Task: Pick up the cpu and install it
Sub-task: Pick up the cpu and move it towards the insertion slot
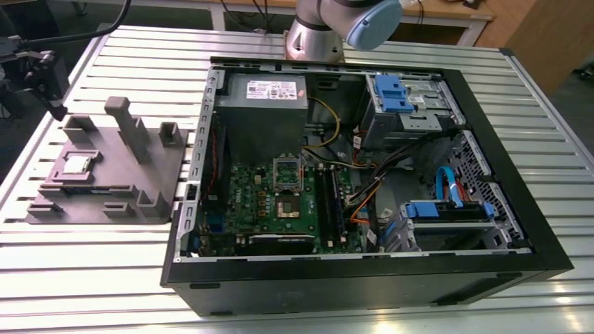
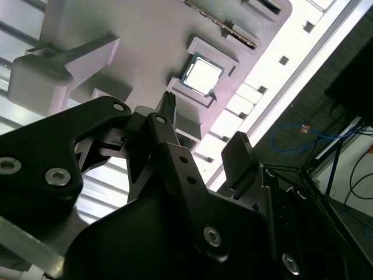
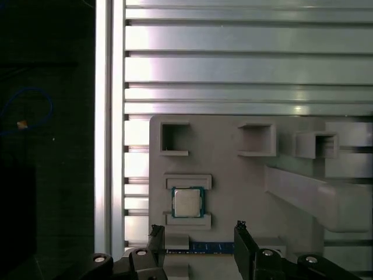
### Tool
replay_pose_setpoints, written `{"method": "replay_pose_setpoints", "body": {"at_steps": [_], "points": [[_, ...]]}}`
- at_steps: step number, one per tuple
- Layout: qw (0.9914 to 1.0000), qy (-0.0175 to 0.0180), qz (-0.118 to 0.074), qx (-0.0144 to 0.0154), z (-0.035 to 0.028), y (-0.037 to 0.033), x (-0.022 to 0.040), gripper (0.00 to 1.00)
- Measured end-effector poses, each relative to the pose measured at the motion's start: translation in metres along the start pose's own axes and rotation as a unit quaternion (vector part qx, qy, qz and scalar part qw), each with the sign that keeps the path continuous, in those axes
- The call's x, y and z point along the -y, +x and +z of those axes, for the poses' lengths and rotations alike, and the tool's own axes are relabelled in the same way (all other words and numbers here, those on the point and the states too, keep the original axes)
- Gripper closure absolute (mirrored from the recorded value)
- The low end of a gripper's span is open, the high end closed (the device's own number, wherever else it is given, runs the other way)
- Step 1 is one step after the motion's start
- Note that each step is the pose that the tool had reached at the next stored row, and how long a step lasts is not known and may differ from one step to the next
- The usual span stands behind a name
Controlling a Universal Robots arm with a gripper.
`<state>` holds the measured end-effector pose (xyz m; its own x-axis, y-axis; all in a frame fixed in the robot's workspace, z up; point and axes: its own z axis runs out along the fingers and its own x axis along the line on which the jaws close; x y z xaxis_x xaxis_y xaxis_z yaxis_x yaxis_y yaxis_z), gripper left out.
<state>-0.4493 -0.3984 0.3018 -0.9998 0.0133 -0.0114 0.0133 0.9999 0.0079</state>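
In the exterior view the cpu lies at the left of the frame. It sits flat and metal side up in a shallow square recess of a grey fixture block, which rests on the slatted aluminium table. The block carries several upright posts and small open pockets, and the chip's recess is toward the exterior view's left of it.

Right beside the block, across the centre and right of that frame, an open black computer case lies on its side. A green motherboard occupies its lower left part, with a silver socket bracket near the board's middle and a grey power supply above it. The arm's base stands at the top centre of the frame, behind the case.

The gripper hangs over the fixture block and is partly open — its two black fingers stand apart with nothing between them. In both wrist views the cpu sits just beyond the fingertips, in line with the gap between them. Two low ledges of the recess frame it; its silvery top is bright, with a thin greenish edge around it. In the first wrist view a thin blue strip lies edge-on in a slot of the block — between the two fingertips and nearer to them than the chip is.
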Motion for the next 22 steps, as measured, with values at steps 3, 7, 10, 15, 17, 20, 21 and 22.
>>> {"method": "replay_pose_setpoints", "body": {"at_steps": [3, 7, 10, 15, 17, 20, 21, 22], "points": [[1.00000, 0.0000, 0.000, 0.0000, 0.0016, 0.0000, 0.0000, 0.41], [1.00000, -0.0001, -0.001, 0.0000, 0.0052, 0.0000, 0.0012, 0.41], [1.00000, 0.0000, -0.002, -0.0001, 0.0098, 0.0001, 0.0019, 0.41], [0.99998, -0.0001, -0.006, -0.0001, 0.0155, 0.0003, 0.0022, 0.41], [0.99998, -0.0001, -0.007, -0.0002, 0.0171, 0.0004, 0.0024, 0.41], [0.99997, -0.0001, -0.008, -0.0001, 0.0192, 0.0005, 0.0026, 0.41], [0.99996, -0.0002, -0.009, -0.0001, 0.0199, 0.0005, 0.0026, 0.41], [0.99996, -0.0002, -0.009, -0.0002, 0.0204, 0.0006, 0.0027, 0.41]]}}
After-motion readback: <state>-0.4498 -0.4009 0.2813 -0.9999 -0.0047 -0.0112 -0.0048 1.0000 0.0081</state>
